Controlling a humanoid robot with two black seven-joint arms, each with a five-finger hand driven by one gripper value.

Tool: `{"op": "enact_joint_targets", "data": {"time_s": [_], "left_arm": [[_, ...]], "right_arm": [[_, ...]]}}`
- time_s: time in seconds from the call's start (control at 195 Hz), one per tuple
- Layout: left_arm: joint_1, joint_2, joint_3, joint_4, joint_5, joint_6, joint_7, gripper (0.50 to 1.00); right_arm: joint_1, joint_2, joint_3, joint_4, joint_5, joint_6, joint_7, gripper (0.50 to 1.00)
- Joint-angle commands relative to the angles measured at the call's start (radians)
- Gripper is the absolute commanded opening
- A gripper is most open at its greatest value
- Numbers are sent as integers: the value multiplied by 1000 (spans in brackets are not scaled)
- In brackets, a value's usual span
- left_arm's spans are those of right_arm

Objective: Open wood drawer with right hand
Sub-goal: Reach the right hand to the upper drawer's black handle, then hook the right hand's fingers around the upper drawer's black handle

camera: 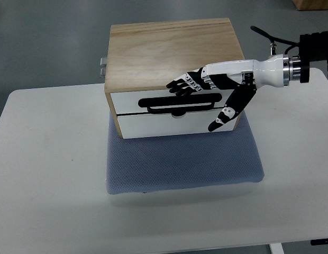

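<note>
A light wooden drawer box (172, 53) with two white fronts and a black slotted handle (183, 102) sits on a blue-grey mat (185, 164) on the white worktop (47, 174). The right robot hand (206, 92) reaches across its upper front edge, fingers (180, 84) extended above the handle, thumb angled down, gripping nothing

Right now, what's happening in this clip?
The robot's right hand has reached in from the right to a wooden drawer box standing on a blue mat on a white table. Its fingers lie along the box's top front edge, just above the black handle; the thumb hangs down over the white front. The drawer looks closed. The left arm is out of view.
</note>
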Motion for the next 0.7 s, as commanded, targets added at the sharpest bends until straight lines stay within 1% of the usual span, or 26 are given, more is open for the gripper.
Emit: {"op": "enact_joint_targets", "data": {"time_s": [0.0, 0.133, 0.246, 0.697], "left_arm": [[0, 0, 0, 0, 0, 0, 0, 1000], [0, 0, 0, 0, 1, 0, 0, 1000], [0, 0, 0, 0, 0, 0, 0, 1000], [0, 0, 0, 0, 0, 0, 0, 1000]], "right_arm": [[-20, 6, 4, -31, -31, -2, 1, 952], [-26, 30, 4, -46, -34, -2, 1, 952], [-33, 55, 4, -85, -33, -2, 1, 952], [-84, 90, 1, -160, -34, -2, 1, 952]]}}
